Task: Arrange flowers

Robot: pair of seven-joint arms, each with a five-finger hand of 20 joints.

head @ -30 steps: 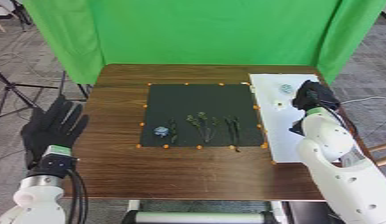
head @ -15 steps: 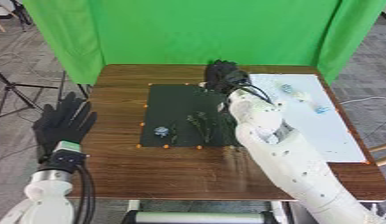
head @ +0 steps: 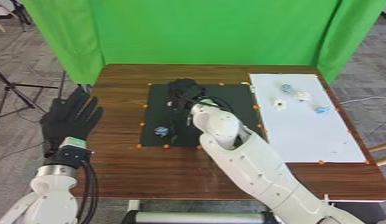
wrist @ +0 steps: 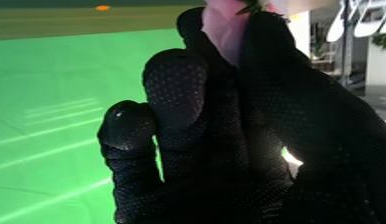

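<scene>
Progress: part-way, by estimate. Blue flower (head: 162, 131) laid on dark mat (head: 156, 110), green sprig (head: 173, 132) just beside it. Four loose blooms on white sheet (head: 309, 137): two blue, two whitish; presumably supply, still to be placed. Whole layout cannot be judged; right arm (head: 247, 167) covers much of mat.

Right hand (head: 184, 91): over far part of mat, fingers closed in a pinch on pink flower (wrist: 224, 29). Left hand (head: 69, 119): beside tabletop (head: 127, 175), fingers extended, holding nothing.

Pink flower: pale, smooth petals, green at base; partly hidden by glove.
</scene>
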